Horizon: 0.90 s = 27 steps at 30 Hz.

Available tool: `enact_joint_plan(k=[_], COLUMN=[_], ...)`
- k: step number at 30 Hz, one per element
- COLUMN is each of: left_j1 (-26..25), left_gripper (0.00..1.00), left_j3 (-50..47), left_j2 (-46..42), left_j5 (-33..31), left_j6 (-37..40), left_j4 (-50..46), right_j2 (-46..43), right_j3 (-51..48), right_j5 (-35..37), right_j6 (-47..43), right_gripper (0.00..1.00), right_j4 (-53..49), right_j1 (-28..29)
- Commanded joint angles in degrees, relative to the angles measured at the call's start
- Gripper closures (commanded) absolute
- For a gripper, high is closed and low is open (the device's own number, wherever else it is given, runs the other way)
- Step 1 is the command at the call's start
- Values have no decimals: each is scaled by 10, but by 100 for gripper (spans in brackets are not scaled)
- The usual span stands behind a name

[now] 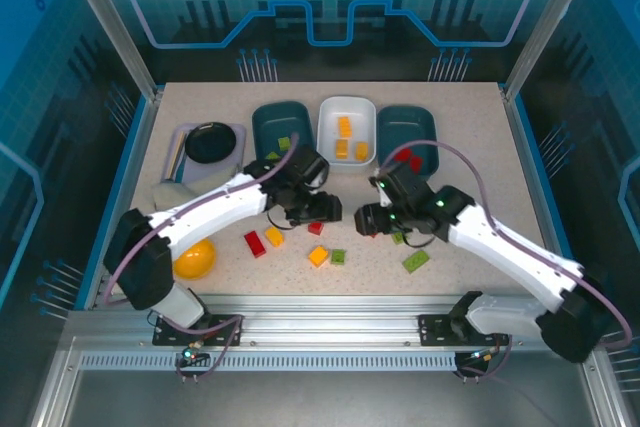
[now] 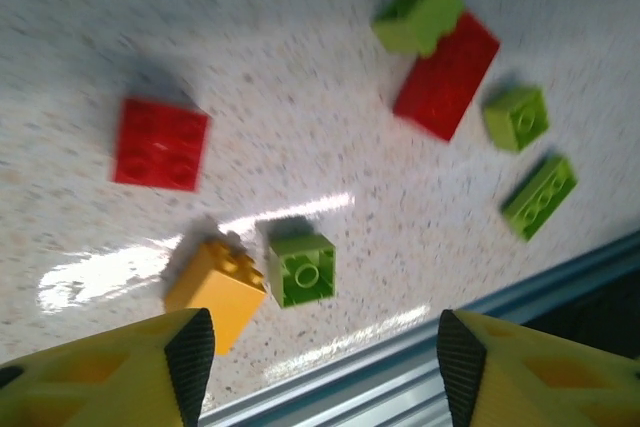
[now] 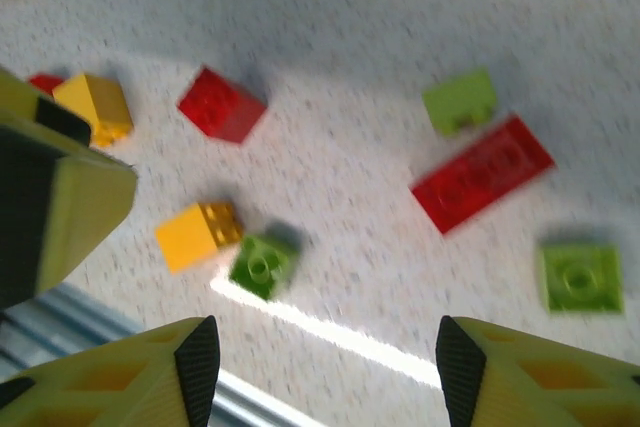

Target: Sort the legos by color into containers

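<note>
Close to the bottom rim of the table (image 1: 480,187), a yellow bowl (image 1: 195,259) sits at the lower left, partly covered by the left arm. A little higher lie the loose legos. A red brick (image 1: 255,243) and an orange brick (image 1: 274,236) rest just beside each other. Right of them a second orange brick (image 1: 318,255) sits just beside a small green brick (image 1: 338,257). A long green brick (image 1: 415,260) lies apart at the right. Past it, toward the right rim, the table is bare and wide.

Above these bricks the two arms meet in the middle. The left gripper (image 2: 320,362) has its fingers wide apart with nothing between them, and so does the right gripper (image 3: 322,367). Both wrist views are blurry, and the bottom edge cuts the fingers off. A half-hidden green brick (image 1: 398,237) peeks out from under the right gripper.

Farthest up stand the containers in a row. The left teal tray (image 1: 272,117) holds green pieces (image 1: 284,142), and the left arm covers its lower edge. The white tray (image 1: 350,107) holds three orange pieces (image 1: 344,127). The right teal tray (image 1: 405,122) holds red pieces (image 1: 405,157), partly covered by the right arm. A black dish (image 1: 210,142) sits at the upper left.
</note>
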Motion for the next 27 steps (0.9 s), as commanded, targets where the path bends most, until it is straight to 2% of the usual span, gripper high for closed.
enact_joint_plan(k=[1,4,10,16,27], left_j1=[-33,-51,-76,-82,-92], left_gripper=[37,35,34,34,33], left_j3=[33,54,112,144,135], left_j2=[43,95,177,228,248], left_j5=[6,-4,-14,-35,-44], left_j6=[20,24,43,33,24], left_j4=[-29,-46,-69,-110,-120], right_j2=[-86,-153,-223,-241,-222], right_j3=[-28,-48,-61,-65,-66], right_j5=[-16,-10,-10,-9,-26], right_j6=[46,62,86,92,79], right_gripper=[37,32,31,31,31], right_j4=[-58,-98,-149,-153,-131], right_j1=[6,6,7,8,8])
